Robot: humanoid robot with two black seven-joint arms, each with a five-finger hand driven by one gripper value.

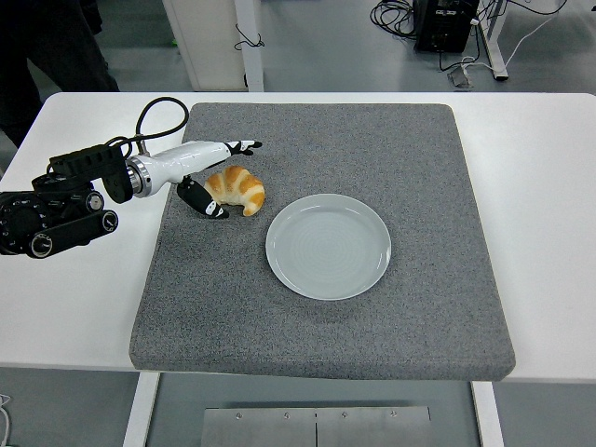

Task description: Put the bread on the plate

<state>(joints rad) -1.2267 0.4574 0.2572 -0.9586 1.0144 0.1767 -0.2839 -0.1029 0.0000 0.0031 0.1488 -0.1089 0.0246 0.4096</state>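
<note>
One plate [328, 246], pale and round, is seen nearest the table's front edge, resting on a grey mat [391, 326] that covers most of the white table [549, 186]. Just beyond it and to its left, the bread [237, 189], a golden croissant, is found lying on the mat, near the plate's rim but apart from it. The left hand [212, 177] is stretched in from the left edge, its white casing ending in dark fingers [244, 145] that are spread wide: the upper fingers are extended past the far side of the croissant, while the thumb [201, 200] is lowered on the near left side, close against the pastry's end. Whether contact is actually made cannot be told, and nothing is gripped. No brand, label or legible writing can be made out anywhere. Farther back, the floor, cables and a dark-clothed person [47, 47] at the top left corner are visible.
</note>
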